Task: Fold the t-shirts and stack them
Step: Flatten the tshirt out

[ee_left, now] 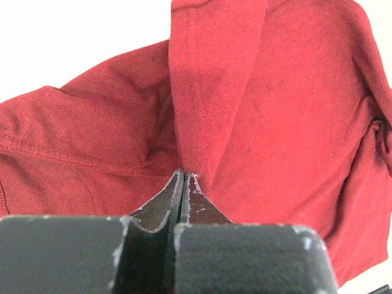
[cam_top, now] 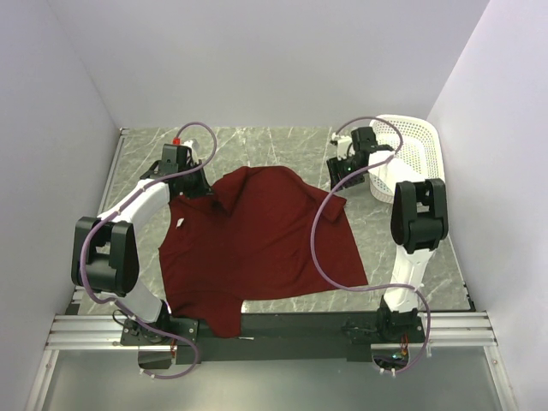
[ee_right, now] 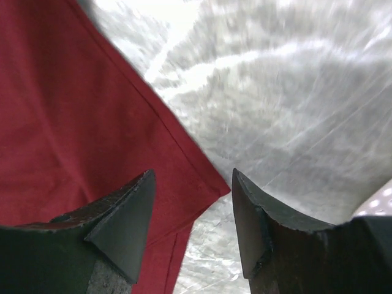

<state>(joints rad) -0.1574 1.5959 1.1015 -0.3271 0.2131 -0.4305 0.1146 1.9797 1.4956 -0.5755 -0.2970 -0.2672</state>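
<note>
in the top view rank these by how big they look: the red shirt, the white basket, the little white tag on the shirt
1. t-shirt, by far the largest
2. white basket, clearly smaller
3. white tag, just a speck

In the right wrist view the table (ee_right: 294, 92) is blurred and the t-shirt (ee_right: 61, 122) runs off its left edge.

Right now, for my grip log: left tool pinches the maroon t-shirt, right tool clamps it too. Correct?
No: the right tool stands open over a corner of the t-shirt, holding nothing, per the right wrist view. The left tool does pinch it.
</note>
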